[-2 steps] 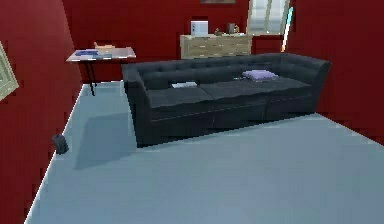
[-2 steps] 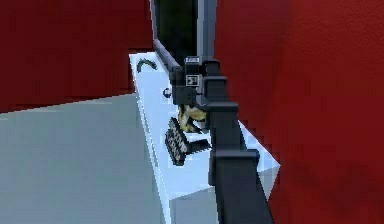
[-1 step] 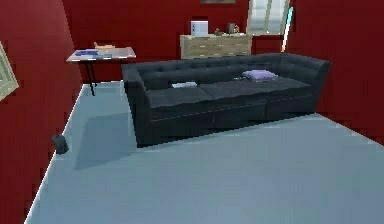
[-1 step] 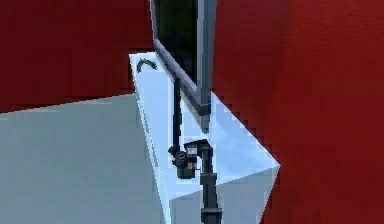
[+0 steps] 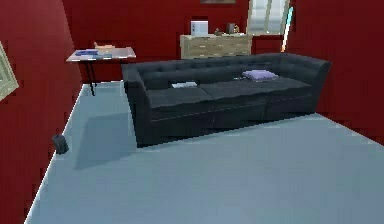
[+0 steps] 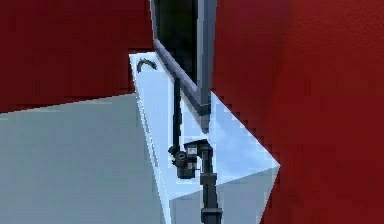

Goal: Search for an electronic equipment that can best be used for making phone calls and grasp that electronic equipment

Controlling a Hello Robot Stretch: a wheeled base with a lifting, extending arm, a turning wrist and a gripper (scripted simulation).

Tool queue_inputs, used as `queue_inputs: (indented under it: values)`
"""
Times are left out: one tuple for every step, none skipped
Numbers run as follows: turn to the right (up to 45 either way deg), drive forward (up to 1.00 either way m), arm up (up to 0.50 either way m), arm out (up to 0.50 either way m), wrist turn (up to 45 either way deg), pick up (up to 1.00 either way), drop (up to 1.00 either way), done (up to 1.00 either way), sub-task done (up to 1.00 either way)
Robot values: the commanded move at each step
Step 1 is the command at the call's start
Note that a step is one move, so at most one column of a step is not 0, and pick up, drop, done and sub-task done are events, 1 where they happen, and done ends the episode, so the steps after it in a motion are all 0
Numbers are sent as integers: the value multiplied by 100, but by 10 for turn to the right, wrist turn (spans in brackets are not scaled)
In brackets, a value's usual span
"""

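On the dark sofa (image 5: 220,95) lie two small things: a flat grey object (image 5: 183,84) on the left seat and a pale purple object (image 5: 258,74) toward the right; neither can be named from its shape. In the arm side view the arm (image 6: 209,192) rises from the bottom edge, and my gripper (image 6: 181,160) sits at the near edge of a white low cabinet (image 6: 235,150), right by the thin post of a television (image 6: 185,40). I cannot tell whether it holds anything.
A white side table (image 5: 100,56) with a few items stands at the back left, with a wooden dresser (image 5: 215,45) behind the sofa. On the floor by the left wall sits a small dark object (image 5: 61,144). A dark curved thing (image 6: 149,64) lies on the cabinet's far end. The grey floor (image 5: 230,175) lies open ahead.
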Motion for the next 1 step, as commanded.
queue_inputs:
  values:
    - [0, 0, 10, 0, 0, 0, 0, 0, 0]
